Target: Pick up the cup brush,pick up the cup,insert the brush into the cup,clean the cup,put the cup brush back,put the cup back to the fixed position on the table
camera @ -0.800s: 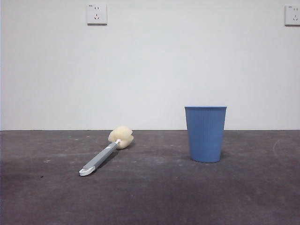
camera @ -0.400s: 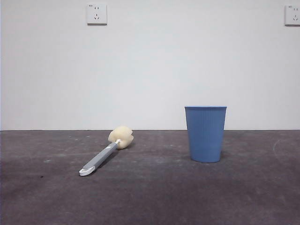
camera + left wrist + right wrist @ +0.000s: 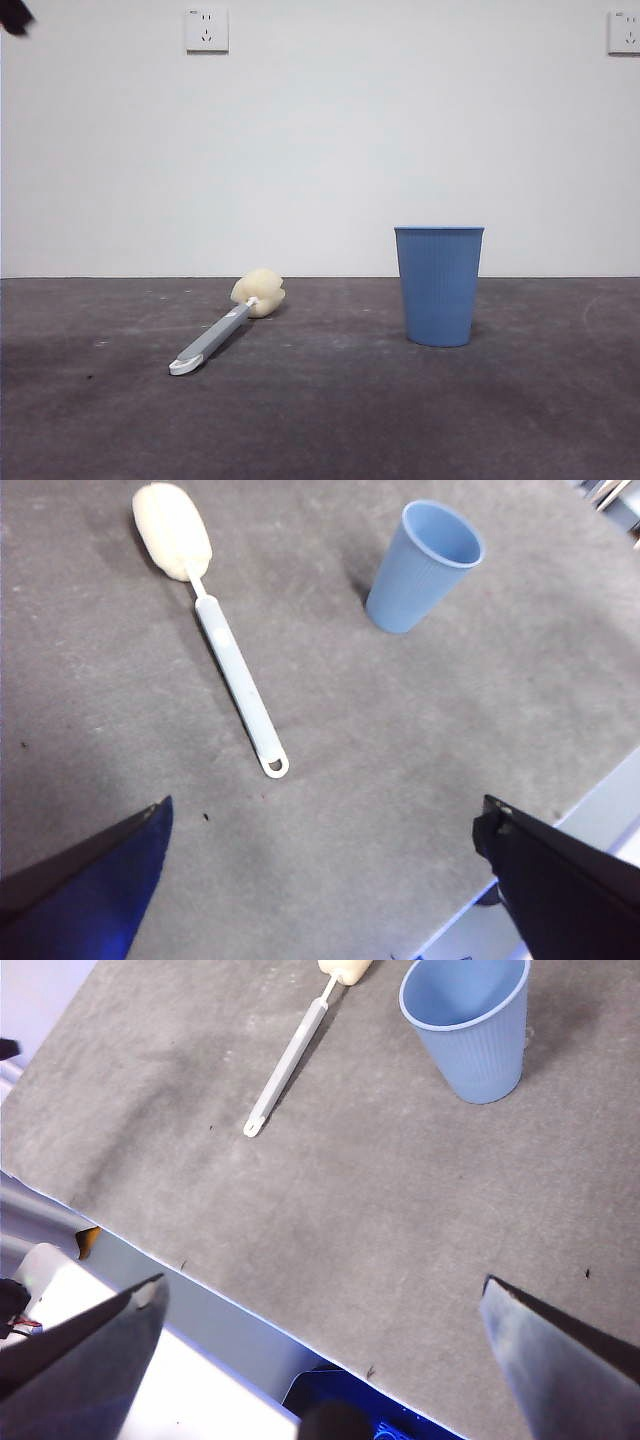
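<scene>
In the front view the cup brush (image 3: pixel 226 324) lies flat on the table (image 3: pixel 330 420), left of centre in the frame. Its cream sponge head (image 3: pixel 259 292) points toward the back wall and its white tip (image 3: pixel 180 367) points toward the lower left. The blue cup (image 3: pixel 438 285) stands upright, right of centre, well apart from the brush, with its open mouth facing up. Two wall sockets (image 3: pixel 206 29) show near the top edge of the frame, one at upper left and one at the far right corner. A small black tip (image 3: pixel 14 16) of an arm shows at the top left corner; it belongs to the left arm.

In the left wrist view the left gripper (image 3: pixel 320 880) hangs above the table with its jaws spread wide and nothing between them. The brush (image 3: pixel 232 670) and the cup (image 3: pixel 420 568) lie beyond it, untouched.

In the right wrist view the right gripper (image 3: pixel 320 1350) is also high over the near edge of the table, jaws wide apart and empty. The cup (image 3: pixel 470 1028) sits in the upper right of that frame and the brush (image 3: pixel 292 1060) in the upper middle.
</scene>
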Robot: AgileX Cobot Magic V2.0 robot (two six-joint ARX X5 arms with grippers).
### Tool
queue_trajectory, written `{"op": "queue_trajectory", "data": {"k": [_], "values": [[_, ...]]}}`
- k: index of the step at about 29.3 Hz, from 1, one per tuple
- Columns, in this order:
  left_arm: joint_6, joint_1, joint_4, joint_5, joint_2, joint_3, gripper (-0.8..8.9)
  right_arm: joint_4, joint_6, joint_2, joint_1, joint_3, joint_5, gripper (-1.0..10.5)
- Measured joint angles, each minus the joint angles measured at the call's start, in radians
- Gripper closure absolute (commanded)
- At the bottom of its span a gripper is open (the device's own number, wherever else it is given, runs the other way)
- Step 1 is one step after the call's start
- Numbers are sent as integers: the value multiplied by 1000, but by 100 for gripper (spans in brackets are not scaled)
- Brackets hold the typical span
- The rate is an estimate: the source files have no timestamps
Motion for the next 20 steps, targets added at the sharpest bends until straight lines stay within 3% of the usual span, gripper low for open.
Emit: {"op": "queue_trajectory", "data": {"k": [6, 12, 20], "values": [[-76, -176, 137, -201, 161, 0, 274, 0, 0, 1, 0, 0, 0, 204], [-171, -362, 240, -529, 493, 84, 275, 0, 8, 1, 0, 0, 0, 231], [-197, -422, 271, -610, 892, 304, 280, 0, 12, 1, 0, 0, 0, 231]]}}
